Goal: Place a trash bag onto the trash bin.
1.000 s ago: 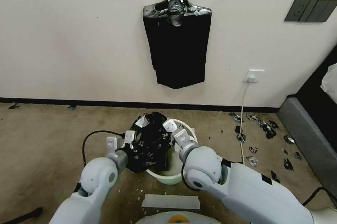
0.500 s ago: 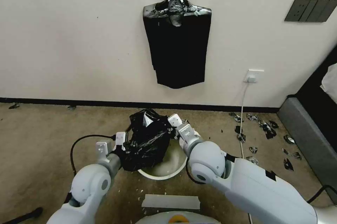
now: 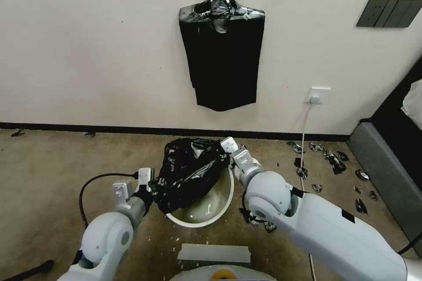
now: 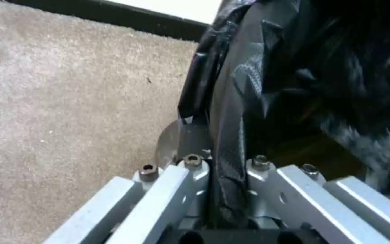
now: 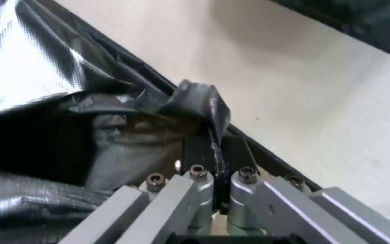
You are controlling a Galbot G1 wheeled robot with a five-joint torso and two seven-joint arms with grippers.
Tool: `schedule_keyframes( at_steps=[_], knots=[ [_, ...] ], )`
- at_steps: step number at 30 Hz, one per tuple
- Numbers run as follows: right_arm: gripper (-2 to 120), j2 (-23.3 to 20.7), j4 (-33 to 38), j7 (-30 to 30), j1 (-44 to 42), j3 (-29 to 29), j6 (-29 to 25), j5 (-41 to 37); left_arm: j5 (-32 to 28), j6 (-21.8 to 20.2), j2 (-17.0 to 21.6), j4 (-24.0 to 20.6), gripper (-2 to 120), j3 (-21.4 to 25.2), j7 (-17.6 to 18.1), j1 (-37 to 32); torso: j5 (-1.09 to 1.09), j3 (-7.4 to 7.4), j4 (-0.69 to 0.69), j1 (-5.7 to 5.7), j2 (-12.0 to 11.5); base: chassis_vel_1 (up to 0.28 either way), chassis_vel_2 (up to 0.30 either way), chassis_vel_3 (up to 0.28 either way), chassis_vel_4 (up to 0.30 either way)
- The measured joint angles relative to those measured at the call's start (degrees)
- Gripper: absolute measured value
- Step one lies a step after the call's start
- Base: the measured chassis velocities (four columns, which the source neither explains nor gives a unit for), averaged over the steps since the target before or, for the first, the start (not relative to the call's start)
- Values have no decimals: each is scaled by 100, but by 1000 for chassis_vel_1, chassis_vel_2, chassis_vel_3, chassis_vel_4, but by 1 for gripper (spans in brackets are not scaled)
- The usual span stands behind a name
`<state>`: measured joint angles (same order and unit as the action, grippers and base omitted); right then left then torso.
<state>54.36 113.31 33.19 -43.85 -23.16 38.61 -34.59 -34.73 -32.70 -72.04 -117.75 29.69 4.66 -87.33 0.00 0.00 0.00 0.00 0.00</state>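
Step in hand, by judgement: spreading the trash bag [image 3: 189, 175] open above the trash bin [image 3: 220, 204] on the carpet. The left gripper [image 3: 147, 183] pinches the bag edge at the bin's left side; the right gripper [image 3: 228, 154] clamps the opposite edge over the far rim. Next move calls for lowering both edges around the rim.

A flat bunch of black bags [image 3: 222, 59] hangs from a knot high on the cream wall [image 3: 88, 43]; a dark switch panel [image 3: 389, 12] sits to its right; a white cable [image 3: 303, 140] drops from a wall socket [image 3: 317, 95] to the beige carpet [image 3: 48, 171]; black plastic scraps [image 3: 334, 162] lie scattered near a grey sofa edge [image 3: 382, 175].
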Motion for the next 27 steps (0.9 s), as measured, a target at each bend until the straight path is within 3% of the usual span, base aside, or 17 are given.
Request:
schedule_keyframes(
  at_steps=[10, 27],
  knots=[
    [0, -375, -76, -206, -175, 332, -63, 78, -37, 135, -60, -146, 5, 190, -178, -190, 1, 0, 0, 0, 0, 0, 0, 0, 0],
    [0, -958, -165, -841, -805, 560, -233, 618, -1375, 664, -419, -456, 5, 439, -273, -284, 0, 0, 0, 0, 0, 0, 0, 0, 0]
  ],
)
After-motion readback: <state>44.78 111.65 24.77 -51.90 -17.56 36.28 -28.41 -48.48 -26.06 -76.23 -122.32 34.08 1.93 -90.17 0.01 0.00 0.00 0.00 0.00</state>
